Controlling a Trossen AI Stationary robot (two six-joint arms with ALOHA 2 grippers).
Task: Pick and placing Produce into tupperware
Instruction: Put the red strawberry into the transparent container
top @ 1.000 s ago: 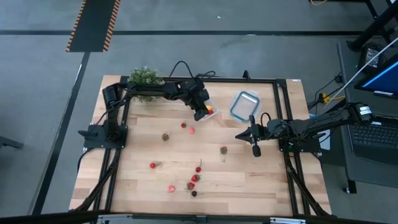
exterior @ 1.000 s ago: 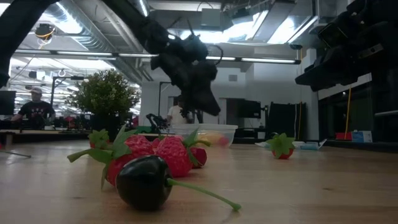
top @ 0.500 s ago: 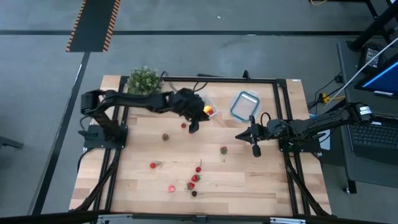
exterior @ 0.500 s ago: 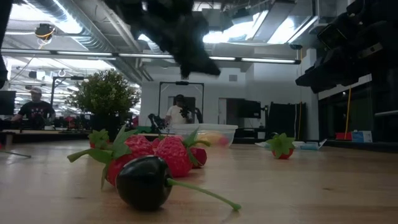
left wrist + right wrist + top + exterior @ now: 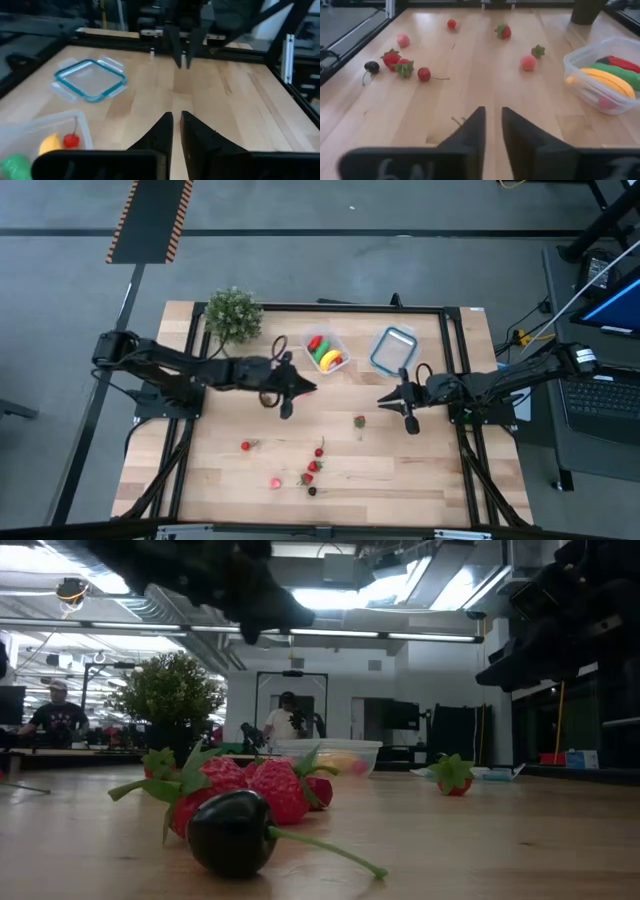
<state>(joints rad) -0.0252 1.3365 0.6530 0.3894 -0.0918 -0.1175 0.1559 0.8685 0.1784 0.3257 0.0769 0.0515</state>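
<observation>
The tupperware (image 5: 325, 352) stands at the table's far middle, with a red, a green and a yellow piece of produce in it (image 5: 610, 75). Other produce lies on the boards: a strawberry (image 5: 360, 420), a red piece (image 5: 246, 445), and a cluster near the front (image 5: 310, 472) that includes a black cherry (image 5: 232, 832). My left gripper (image 5: 310, 388) hangs above the table, left of and nearer than the tupperware. It points toward the right edge and is shut with nothing in it (image 5: 176, 125). My right gripper (image 5: 382, 400) faces it from the right, open and empty (image 5: 492, 120).
A clear lid with a blue rim (image 5: 392, 348) lies right of the tupperware. A potted plant (image 5: 232, 313) stands at the far left corner. A black frame (image 5: 450, 360) runs along the table's sides. People are in the room beyond the table (image 5: 288, 720).
My left gripper has drawn back from above the tupperware toward the table's left and near edges, turning to point more level. The tupperware and its produce now show uncovered. My right arm has stayed in place.
</observation>
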